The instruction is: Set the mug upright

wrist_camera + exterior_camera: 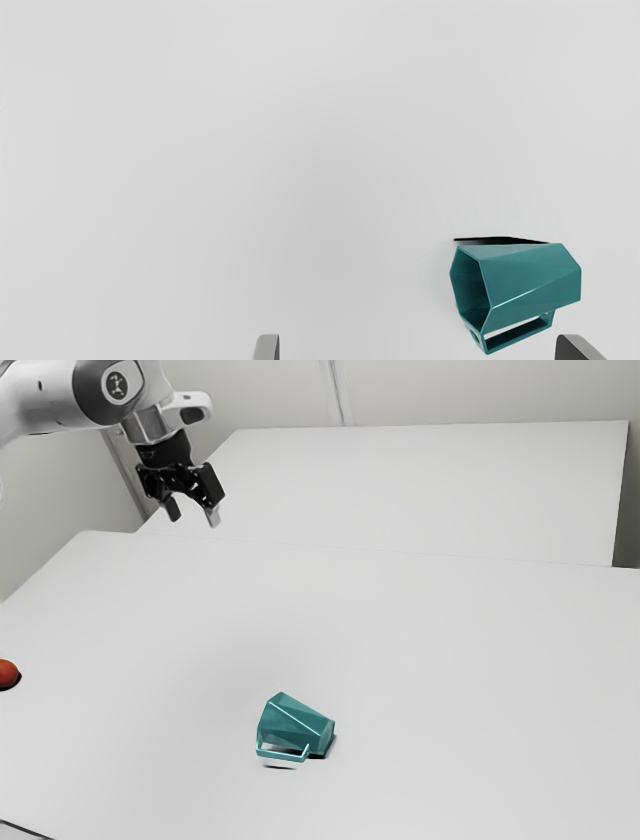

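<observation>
Mug: teal, faceted, glossy, tapered (295, 727), lying on its side on the white tabletop (420, 660), not upright. In the exterior view it sits at roughly 6 o'clock from the picture centre. Wider open mouth faces about 10 o'clock, narrower flat base about 4 o'clock. Angular loop handle (283, 756) sticks out toward 7 o'clock, small dark shadow just below it.

Wrist view looks into the hollow mouth; the handle is on the mug's side toward the fingertips (267, 347), nearer one fingertip than the other. Dark shadow strip runs along the mug's opposite side.

Tool: black two-finger gripper (192, 516), released, fingers spread well apart, mug not grasped. It hangs above the tabletop, well apart from the mug, at about 11 o'clock from it in the exterior view. White and grey robot arm (45, 400) comes in from that view's upper left.

Farther out, same view: orange-red round object (7, 673), partly cut off by the frame, near 9 o'clock from the mug. Thin dark line (25, 830) around 8 o'clock. Second white flat surface (430, 485) toward 1 o'clock, pale wall (480, 390) behind it.
</observation>
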